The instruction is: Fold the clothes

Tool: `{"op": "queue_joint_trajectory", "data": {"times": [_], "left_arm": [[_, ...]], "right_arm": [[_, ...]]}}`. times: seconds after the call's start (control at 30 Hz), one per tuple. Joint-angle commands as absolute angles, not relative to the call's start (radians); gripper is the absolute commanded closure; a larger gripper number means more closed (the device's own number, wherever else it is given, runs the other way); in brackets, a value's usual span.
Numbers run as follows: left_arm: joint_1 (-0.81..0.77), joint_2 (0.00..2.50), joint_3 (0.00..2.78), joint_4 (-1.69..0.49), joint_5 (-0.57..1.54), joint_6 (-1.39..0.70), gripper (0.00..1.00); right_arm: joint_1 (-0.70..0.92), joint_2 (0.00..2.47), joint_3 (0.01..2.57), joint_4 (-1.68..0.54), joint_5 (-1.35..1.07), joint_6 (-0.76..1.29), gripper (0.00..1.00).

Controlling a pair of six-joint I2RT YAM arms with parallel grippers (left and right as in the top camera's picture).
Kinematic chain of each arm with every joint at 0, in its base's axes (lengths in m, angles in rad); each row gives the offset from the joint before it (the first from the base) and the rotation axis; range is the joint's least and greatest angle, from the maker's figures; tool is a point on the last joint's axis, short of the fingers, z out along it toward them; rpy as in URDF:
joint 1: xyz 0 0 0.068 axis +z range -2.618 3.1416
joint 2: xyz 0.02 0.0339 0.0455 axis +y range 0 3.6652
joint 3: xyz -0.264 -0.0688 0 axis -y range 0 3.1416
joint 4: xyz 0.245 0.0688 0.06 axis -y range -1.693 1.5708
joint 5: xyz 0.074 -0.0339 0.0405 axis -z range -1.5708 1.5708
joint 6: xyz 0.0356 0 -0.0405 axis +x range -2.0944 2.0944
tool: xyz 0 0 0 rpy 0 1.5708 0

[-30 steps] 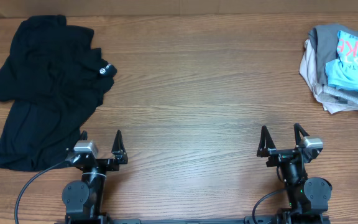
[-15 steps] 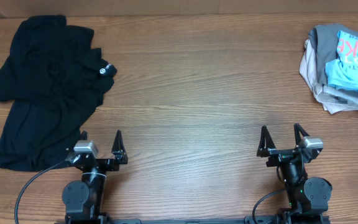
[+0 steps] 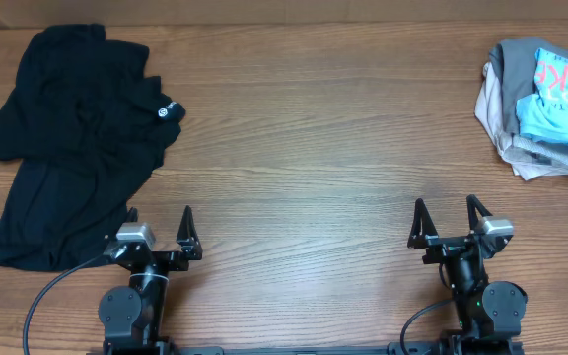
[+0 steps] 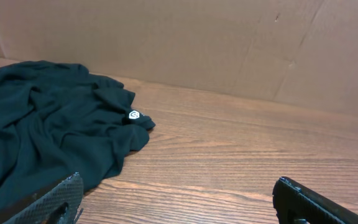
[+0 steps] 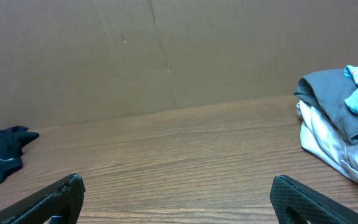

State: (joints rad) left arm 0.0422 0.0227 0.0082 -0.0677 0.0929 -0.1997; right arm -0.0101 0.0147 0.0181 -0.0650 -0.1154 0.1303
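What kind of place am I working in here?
Probably a lab or test bench, not a home: a bare wood-grain table backed by a plain cardboard wall, with only a black shirt and a clothes pile laid out.

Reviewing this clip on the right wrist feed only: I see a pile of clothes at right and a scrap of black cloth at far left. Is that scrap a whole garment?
Observer: Yes. Overhead, the black garment is a large crumpled spread over the table's far left part, not folded.
Operator: Is the left arm holding it?
Observer: No. The left gripper is open near the front edge, close beside the garment's near end, holding nothing.
Operator: Anything I'm missing on the pile?
Observer: From above, the light blue item on top of the pile of clothes bears large pink letters, partly cut off by the frame.
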Motion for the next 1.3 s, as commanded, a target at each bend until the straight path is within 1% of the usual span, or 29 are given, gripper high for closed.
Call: {"op": "queue_joint_trajectory", "data": {"times": [0.0,0.17,0.33,0.57,0.73,0.9,1.07,1.27], "left_arm": [[0.052,0.026,0.005,-0.07,0.078,-0.18,0.0],[0.052,0.026,0.005,-0.07,0.085,-0.179,0.0],[0.052,0.026,0.011,-0.078,0.102,-0.179,0.0],[0.052,0.026,0.128,-0.218,0.096,-0.153,0.0],[0.052,0.065,0.214,-0.25,0.094,-0.149,0.0],[0.052,0.208,0.311,-0.264,0.097,-0.149,0.0],[0.052,0.41,0.443,-0.315,0.124,-0.122,0.0],[0.052,0.73,0.72,-0.49,0.132,-0.107,0.0]], "right_arm": [[-0.002,0.003,0.008,-0.055,-0.128,0.134,0.0],[-0.002,0.003,0.008,-0.057,-0.191,0.136,0.0],[-0.002,0.003,0.009,-0.057,-0.193,0.18,0.0],[-0.002,0.014,0.078,-0.118,-0.192,0.161,0.0],[-0.002,0.078,0.154,-0.119,-0.192,0.156,0.0],[-0.002,0.209,0.272,-0.144,-0.193,0.156,0.0],[-0.002,0.361,0.419,-0.235,-0.194,0.148,0.0],[-0.002,0.589,0.654,-0.402,-0.196,0.148,0.0]]}}
